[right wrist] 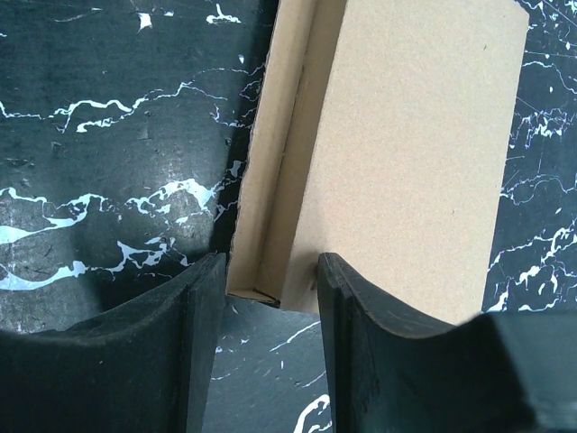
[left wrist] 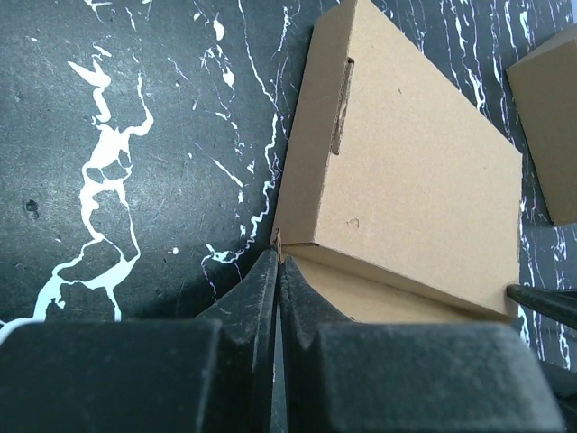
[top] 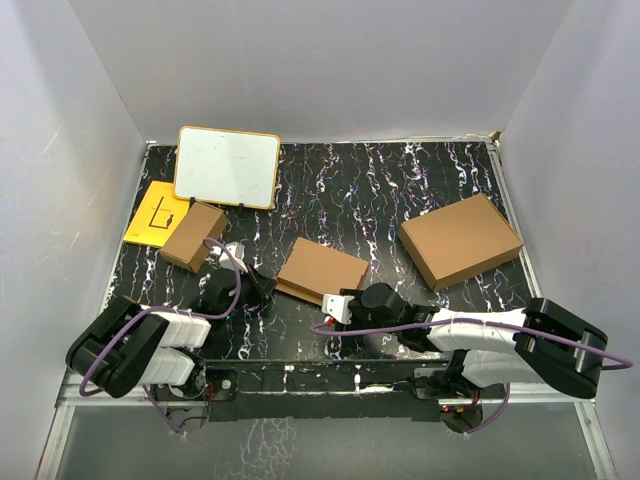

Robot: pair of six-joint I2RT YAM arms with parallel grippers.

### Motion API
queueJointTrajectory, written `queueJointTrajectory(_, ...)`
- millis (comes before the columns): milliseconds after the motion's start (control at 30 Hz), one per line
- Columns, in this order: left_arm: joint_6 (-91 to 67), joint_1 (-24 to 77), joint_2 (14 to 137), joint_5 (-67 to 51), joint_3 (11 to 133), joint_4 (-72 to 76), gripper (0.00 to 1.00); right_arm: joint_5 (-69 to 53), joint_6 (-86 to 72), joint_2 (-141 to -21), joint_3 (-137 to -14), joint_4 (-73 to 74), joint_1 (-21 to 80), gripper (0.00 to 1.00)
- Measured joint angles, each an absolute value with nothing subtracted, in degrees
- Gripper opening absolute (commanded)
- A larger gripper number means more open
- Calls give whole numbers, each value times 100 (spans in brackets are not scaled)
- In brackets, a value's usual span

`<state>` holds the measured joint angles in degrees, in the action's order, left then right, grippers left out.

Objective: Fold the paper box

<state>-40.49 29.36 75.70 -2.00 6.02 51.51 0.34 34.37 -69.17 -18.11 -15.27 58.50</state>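
The paper box (top: 322,270) lies flat in the middle of the table, thin and brown, with its lid down and a slot in one side wall (left wrist: 341,117). My left gripper (top: 262,285) is shut, and its tips (left wrist: 279,260) touch the box's near left corner. My right gripper (top: 347,305) is open at the box's near right corner. One finger (right wrist: 203,298) is outside the side wall, the other (right wrist: 341,298) is over the lid (right wrist: 415,153). An open gap (right wrist: 284,162) shows between wall and lid.
A larger brown box (top: 460,240) lies to the right and a small chunky brown box (top: 193,236) to the left. A whiteboard (top: 228,166) leans at the back left beside a yellow sheet (top: 157,213). White walls enclose the table.
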Motion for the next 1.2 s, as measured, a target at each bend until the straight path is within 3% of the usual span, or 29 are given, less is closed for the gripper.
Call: queueJointTrajectory(1200, -2812, 2980, 7669, -432, 294, 5918, 0, 198, 3240, -7175, -2104, -1367, 5850, 47)
